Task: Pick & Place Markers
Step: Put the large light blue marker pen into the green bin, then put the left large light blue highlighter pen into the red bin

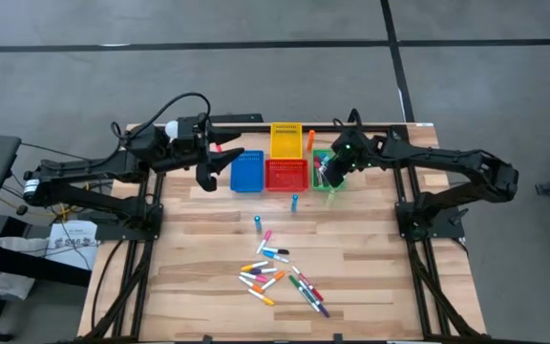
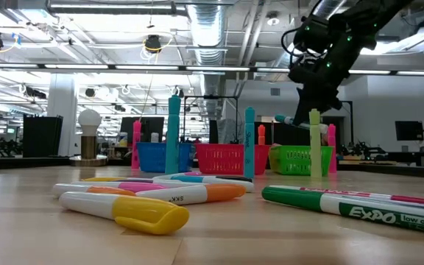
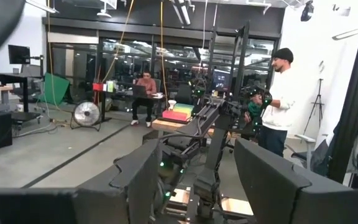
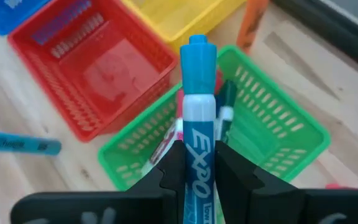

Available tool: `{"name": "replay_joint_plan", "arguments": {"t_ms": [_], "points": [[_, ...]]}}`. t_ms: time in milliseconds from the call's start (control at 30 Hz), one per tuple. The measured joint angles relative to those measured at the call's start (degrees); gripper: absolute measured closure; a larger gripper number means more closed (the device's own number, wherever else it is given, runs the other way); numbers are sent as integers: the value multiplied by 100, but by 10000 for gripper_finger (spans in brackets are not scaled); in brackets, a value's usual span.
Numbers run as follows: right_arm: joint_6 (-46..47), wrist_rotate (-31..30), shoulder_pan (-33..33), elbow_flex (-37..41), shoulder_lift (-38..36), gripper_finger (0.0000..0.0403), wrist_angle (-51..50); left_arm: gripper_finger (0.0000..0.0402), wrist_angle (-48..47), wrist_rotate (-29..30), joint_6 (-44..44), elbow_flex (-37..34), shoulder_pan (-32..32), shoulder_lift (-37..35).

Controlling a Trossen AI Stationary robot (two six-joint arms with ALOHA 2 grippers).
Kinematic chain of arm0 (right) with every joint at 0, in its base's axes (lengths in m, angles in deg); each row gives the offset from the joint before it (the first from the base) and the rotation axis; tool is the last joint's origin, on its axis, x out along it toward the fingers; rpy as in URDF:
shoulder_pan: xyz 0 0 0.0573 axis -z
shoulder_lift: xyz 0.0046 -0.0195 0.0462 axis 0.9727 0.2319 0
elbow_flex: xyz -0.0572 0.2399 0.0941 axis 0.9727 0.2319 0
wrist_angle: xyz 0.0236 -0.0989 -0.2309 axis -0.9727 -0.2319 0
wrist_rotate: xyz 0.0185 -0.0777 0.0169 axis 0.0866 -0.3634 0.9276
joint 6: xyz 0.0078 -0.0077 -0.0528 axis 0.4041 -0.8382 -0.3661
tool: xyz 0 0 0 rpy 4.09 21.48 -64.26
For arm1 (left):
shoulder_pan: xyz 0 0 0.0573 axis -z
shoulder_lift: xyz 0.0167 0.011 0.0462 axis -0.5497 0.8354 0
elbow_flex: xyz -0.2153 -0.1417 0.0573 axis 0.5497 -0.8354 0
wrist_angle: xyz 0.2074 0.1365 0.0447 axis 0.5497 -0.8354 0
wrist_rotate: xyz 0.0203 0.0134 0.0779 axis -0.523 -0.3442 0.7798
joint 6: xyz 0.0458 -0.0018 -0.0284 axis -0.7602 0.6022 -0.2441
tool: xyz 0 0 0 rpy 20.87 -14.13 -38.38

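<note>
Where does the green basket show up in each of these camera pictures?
High view: green basket, right end of the basket row, under the right pincer.
Low view: right of centre, far across the table.
Left wrist view: not in it.
Right wrist view: centre, behind the blue marker the pincer holds.
Shared landmark: the red basket right beside it.

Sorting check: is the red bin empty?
Empty: the right wrist view shows the red bin's bare mesh floor, no markers inside.

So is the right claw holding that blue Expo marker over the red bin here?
No, the right claw grips the blue-capped Expo marker above the green bin; the red bin sits beside it.
</note>
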Motion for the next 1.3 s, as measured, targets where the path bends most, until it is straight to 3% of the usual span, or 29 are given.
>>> {"name": "replay_joint_plan", "arguments": {"t_ms": [633, 900, 1300], "points": [[-12, -35, 111, 187, 0, 259, 539, 192, -178, 0, 4, 0, -2, 2], [-12, -32, 107, -91, -85, 250, 349, 192, -922, 29, -30, -7, -2, -64], [-60, -40, -35, -279, -1849, 281, 422, 192, -2868, 413, 164, -4, 93, -400]]}}
